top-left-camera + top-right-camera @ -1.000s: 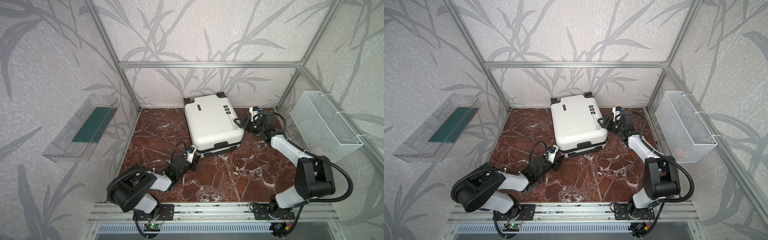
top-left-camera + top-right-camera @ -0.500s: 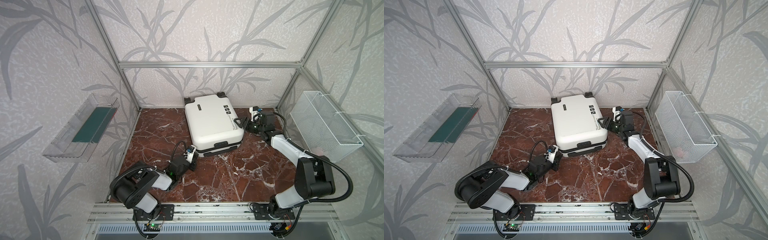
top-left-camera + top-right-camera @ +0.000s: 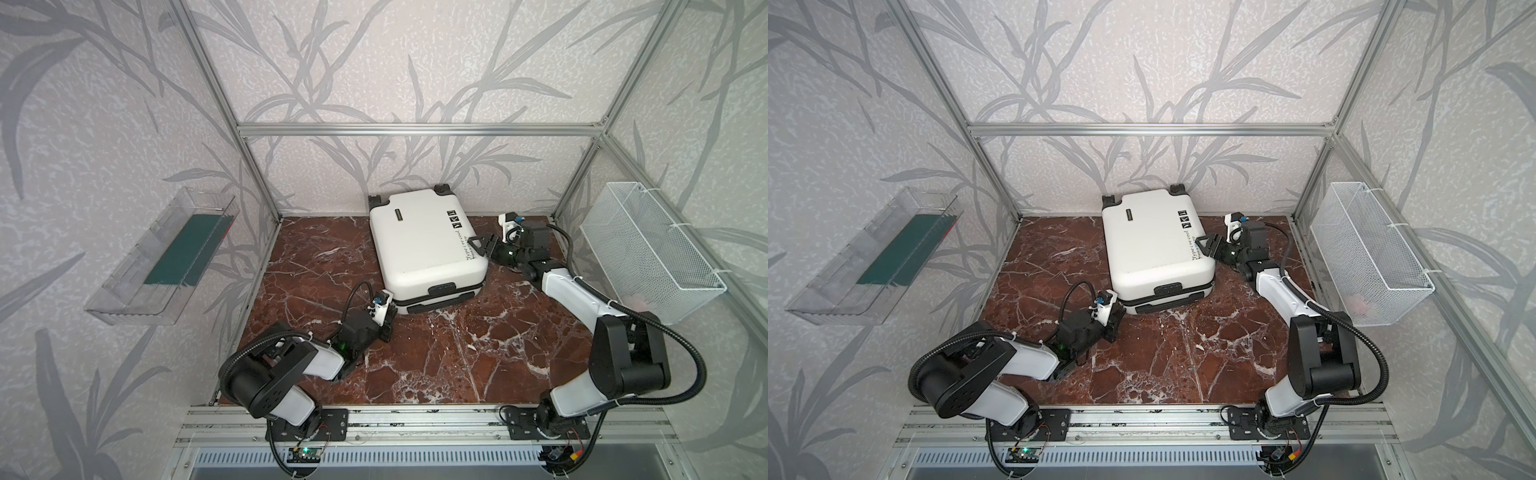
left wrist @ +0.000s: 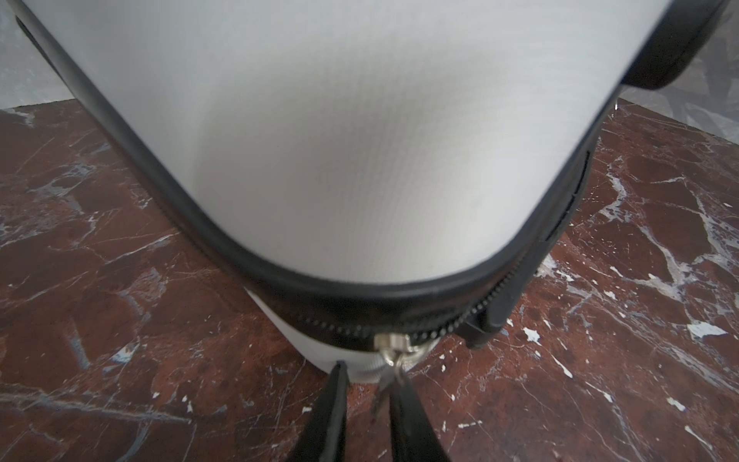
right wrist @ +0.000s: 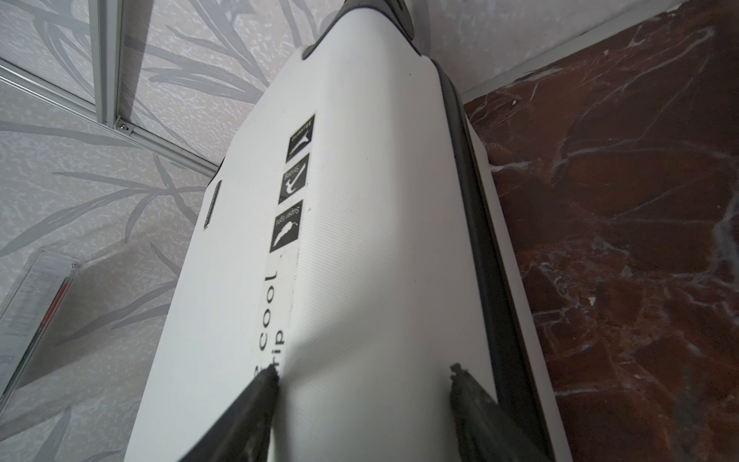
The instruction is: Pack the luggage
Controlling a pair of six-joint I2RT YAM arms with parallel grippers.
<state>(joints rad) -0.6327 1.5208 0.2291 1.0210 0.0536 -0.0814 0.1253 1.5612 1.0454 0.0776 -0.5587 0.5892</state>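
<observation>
Possibly the pull (image 4: 394,362) slips; left claw (image 4: 370,372) is narrow around it, gripping or not I cannot tell; right claw (image 5: 362,370) is open at the luggage (image 3: 419,241).

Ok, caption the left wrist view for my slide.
Left tool at the zipper pull on a corner of the white luggage, marble table below.

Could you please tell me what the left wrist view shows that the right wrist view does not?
Only the left wrist view: the metal zipper pull at a corner of the luggage, between the narrowly parted fingers of the left gripper. Only the right wrist view: the printed text, three black icons, the logo plate and the open right gripper over the shell. Both: the white luggage, its black zipper seam and the marble table.
</observation>
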